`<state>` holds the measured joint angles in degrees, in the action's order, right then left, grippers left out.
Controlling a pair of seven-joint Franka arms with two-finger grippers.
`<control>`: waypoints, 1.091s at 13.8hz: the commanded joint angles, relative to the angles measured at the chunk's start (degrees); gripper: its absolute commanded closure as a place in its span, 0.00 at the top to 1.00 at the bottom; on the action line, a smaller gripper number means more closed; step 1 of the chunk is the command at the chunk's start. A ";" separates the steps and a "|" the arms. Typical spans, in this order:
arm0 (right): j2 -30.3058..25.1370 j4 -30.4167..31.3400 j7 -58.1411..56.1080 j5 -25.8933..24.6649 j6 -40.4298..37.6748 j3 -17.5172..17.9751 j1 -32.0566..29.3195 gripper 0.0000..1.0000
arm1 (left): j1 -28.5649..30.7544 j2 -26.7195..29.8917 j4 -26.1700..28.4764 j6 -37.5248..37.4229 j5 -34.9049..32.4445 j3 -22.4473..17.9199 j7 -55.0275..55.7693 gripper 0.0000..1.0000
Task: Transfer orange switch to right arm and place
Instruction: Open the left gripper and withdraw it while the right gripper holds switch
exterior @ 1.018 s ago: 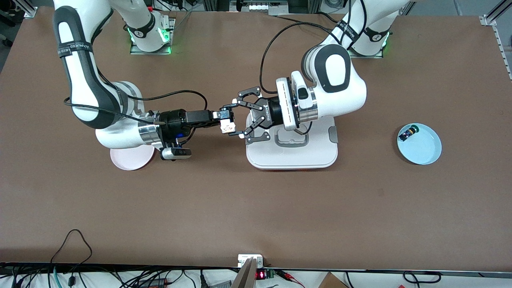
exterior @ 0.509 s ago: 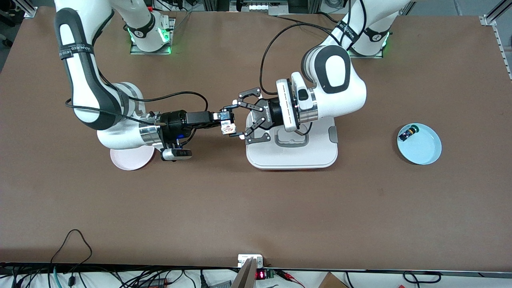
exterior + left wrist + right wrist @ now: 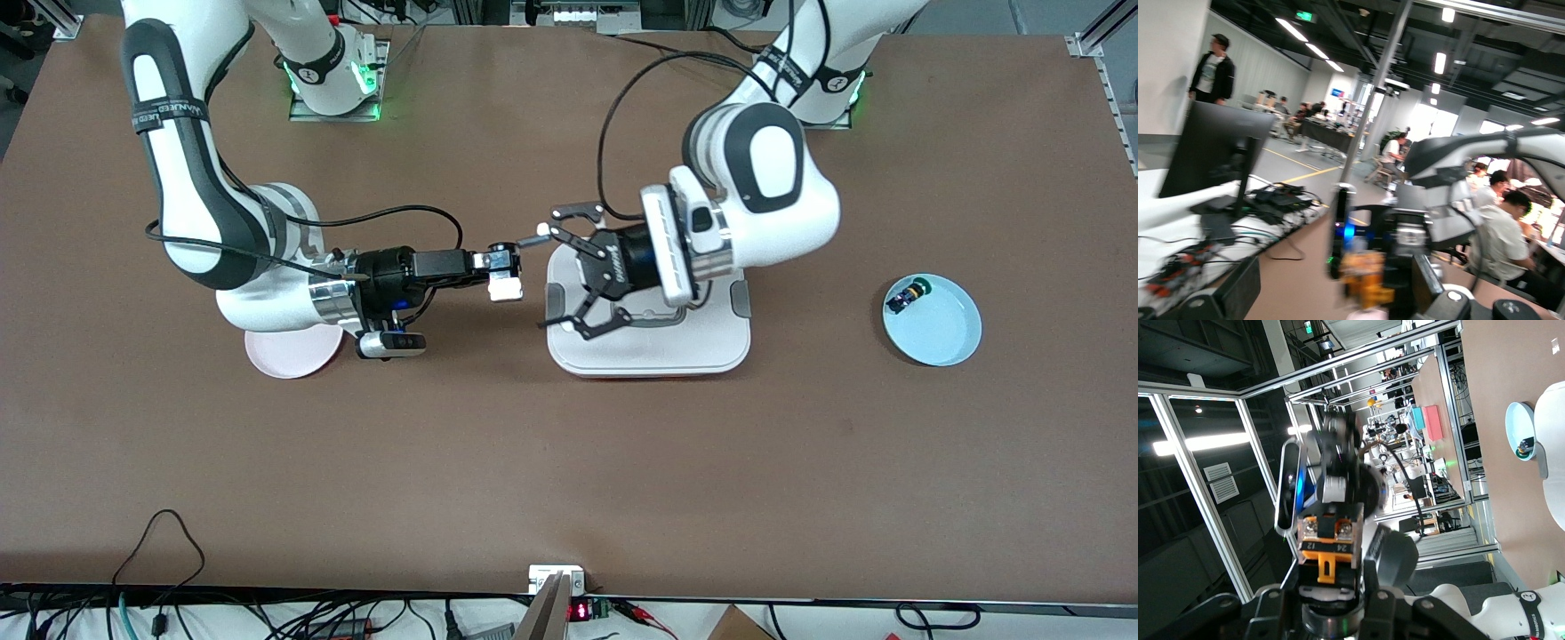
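Note:
The orange switch (image 3: 507, 281) hangs in the air over the bare table, and my right gripper (image 3: 503, 272) is shut on it. In the right wrist view its orange body (image 3: 1328, 543) sits clamped between the two black fingers (image 3: 1293, 577). My left gripper (image 3: 543, 281) stands open, over the edge of the white board, a short gap from the switch and not touching it. The left wrist view shows the switch (image 3: 1365, 277) blurred ahead of the open left gripper (image 3: 1337, 283), held by the right arm's hand.
A white board with a handle cutout (image 3: 649, 351) lies mid-table under the left wrist. A pink plate (image 3: 284, 360) lies under the right arm's wrist. A light blue plate (image 3: 944, 331) at the left arm's end holds a small blue-bodied switch (image 3: 907, 295).
My left gripper has opened wide, let go of the switch and drawn back toward the left arm's end. The right gripper has stayed in place, shut on the switch.

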<state>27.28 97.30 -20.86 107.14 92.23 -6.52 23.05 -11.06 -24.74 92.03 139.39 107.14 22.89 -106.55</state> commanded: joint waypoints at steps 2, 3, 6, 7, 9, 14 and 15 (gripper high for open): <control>0.14 -0.44 -3.04 0.44 -0.38 -0.34 -0.72 0.18 | 10.15 5.04 6.83 -4.20 -5.59 0.14 -0.94 1.00; 0.14 -0.27 -3.04 0.09 -0.55 -0.34 -1.16 0.18 | 13.83 5.57 8.24 -5.95 -7.80 0.14 -1.20 1.00; -0.39 -0.35 -3.83 -5.51 -0.12 -0.43 -2.39 0.18 | 22.81 5.75 10.79 -9.91 -15.17 -0.56 -1.20 1.00; -0.65 -0.35 -5.31 -8.49 -0.03 -0.43 -3.09 0.17 | 24.75 5.75 10.97 -11.23 -19.47 -1.69 -1.03 1.00; -0.91 -0.35 -8.57 -16.39 -0.20 -0.43 -5.19 0.16 | 26.61 5.93 11.15 -12.55 -29.04 -5.73 -1.03 1.00; -1.79 -0.44 -14.02 -35.72 -1.95 -0.43 -9.76 0.15 | 27.85 8.12 10.71 -14.32 -53.13 -14.96 12.46 1.00; -1.79 -0.44 -16.20 -40.55 -2.14 -0.25 -10.73 0.15 | 27.85 8.56 10.71 -14.84 -56.74 -16.20 17.82 1.00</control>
<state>26.42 96.63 -34.00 73.05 91.21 -7.36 14.03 17.00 -19.00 101.16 125.44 56.60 8.57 -96.65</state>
